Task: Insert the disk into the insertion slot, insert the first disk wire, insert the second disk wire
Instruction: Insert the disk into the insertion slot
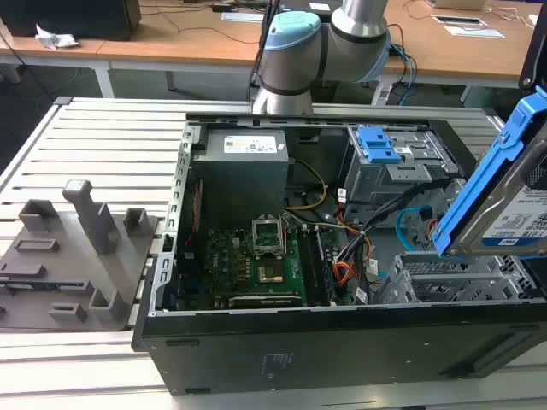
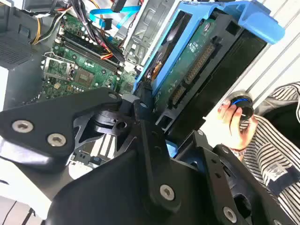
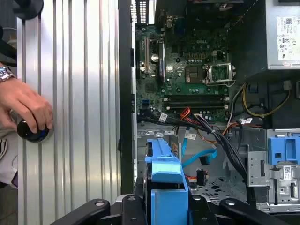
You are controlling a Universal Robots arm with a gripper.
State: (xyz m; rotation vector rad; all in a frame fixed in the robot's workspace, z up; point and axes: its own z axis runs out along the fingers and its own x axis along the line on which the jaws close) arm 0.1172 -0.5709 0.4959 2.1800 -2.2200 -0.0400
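Exterior view puts the disk (image 1: pixel 504 201) tilted in the air above the insertion slot (image 1: pixel 453 278), which sits unfilled in the open computer case (image 1: pixel 342 350). Our hand (image 2: pixel 168 122) grips the disk's blue carrier. We judge insertion underway; it calls for levelling with the slot's mouth. The first disk wire (image 1: pixel 344 273) and second disk wire (image 1: pixel 410 218) lie loose inside.
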